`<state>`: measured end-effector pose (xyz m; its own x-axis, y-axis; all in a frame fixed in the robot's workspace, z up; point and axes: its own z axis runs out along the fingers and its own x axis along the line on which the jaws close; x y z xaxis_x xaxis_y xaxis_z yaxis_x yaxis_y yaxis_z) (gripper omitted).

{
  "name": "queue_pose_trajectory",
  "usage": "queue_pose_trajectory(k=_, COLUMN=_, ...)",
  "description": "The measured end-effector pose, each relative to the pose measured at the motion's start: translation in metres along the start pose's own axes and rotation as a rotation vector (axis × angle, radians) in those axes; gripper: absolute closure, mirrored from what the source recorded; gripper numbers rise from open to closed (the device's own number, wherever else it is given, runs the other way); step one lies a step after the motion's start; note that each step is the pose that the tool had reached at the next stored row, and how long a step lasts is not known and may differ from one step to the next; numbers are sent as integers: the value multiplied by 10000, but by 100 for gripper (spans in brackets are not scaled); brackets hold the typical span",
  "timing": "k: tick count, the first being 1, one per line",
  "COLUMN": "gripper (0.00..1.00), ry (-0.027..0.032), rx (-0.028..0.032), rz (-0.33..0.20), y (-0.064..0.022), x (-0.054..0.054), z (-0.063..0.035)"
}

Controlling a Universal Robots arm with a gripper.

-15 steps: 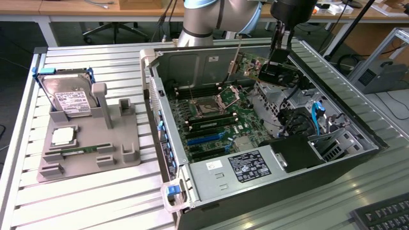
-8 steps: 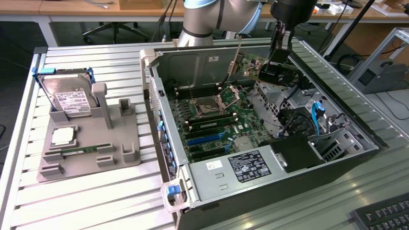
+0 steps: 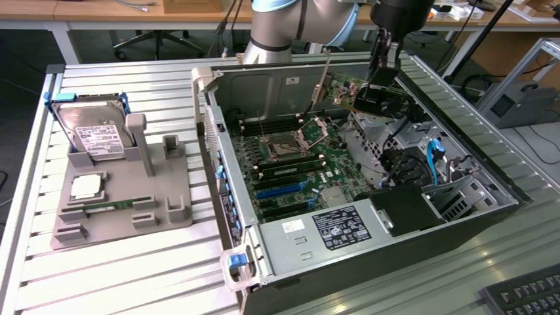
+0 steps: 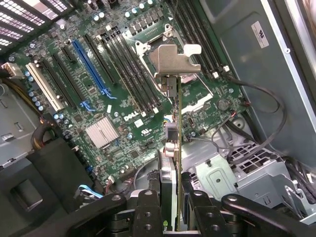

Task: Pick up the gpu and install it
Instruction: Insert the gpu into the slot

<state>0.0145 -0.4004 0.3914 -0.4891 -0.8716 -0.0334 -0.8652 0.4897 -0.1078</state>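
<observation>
My gripper (image 3: 381, 73) hangs over the far right of the open computer case (image 3: 490, 216) and is shut on the gpu (image 3: 366, 97), a flat card with a green board and a dark cover. The card is held above the motherboard (image 3: 293, 164), apart from its slots. In the wrist view the gpu (image 4: 177, 143) stands edge-on between the fingers (image 4: 148, 210), with its metal bracket (image 4: 174, 61) at the far end. Below it lie the motherboard (image 4: 106, 133), the blue slot (image 4: 91, 66) and the CPU socket (image 4: 148, 54).
A grey holder (image 3: 131, 190) on the exterior view's left carries a hard drive (image 3: 94, 134), a CPU (image 3: 86, 187) and a RAM stick (image 3: 101, 207). Inside the case are the power supply (image 3: 328, 230) and blue cables (image 3: 435, 161). A keyboard (image 3: 525, 295) sits at the lower right.
</observation>
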Motion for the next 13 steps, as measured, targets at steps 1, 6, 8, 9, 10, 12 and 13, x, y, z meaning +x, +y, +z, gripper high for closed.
queue_pose_trajectory(k=1, gripper=73, ry=-5, rx=-2, rz=-46, y=0, x=0, z=0)
queue_pose_trajectory(k=6, gripper=73, ry=-23, rx=-7, rz=-206, y=0, x=0, z=1)
queue_pose_trajectory(k=8, gripper=73, ry=-29, rx=-9, rz=-258, y=0, x=0, z=1)
queue_pose_trajectory(k=9, gripper=73, ry=-31, rx=-9, rz=-281, y=0, x=0, z=1)
queue_pose_trajectory(k=10, gripper=73, ry=-33, rx=-10, rz=-305, y=0, x=0, z=1)
queue_pose_trajectory(k=12, gripper=73, ry=-40, rx=-12, rz=-365, y=0, x=0, z=1)
queue_pose_trajectory(k=13, gripper=73, ry=-43, rx=-13, rz=-397, y=0, x=0, z=1)
